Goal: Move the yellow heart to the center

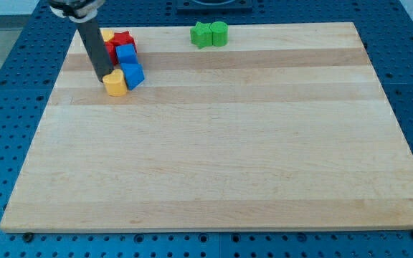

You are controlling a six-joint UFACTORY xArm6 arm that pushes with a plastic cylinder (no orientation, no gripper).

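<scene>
No gripper, just my tip (100, 76) touching yellow heart (115, 83) upper left of table (206, 179); prob light, rigid, slides easy w/ push from its upper-left side.

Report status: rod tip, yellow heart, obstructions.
My tip touching yellow heart block, its upper-left side. Heart far from centre. Blue block beside it; path toward centre partly blocked.

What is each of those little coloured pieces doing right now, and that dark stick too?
my tip: down on the board, touching the yellow heart's left side.
yellow heart: flat, near the top-left corner, against a blue block.
blue blocks: two, stacked in a line, touching.
red block: at the cluster's top, partly hidden.
yellow block: mostly hidden behind the rod.
green blocks: two, side by side at the top edge, untouched.
</scene>
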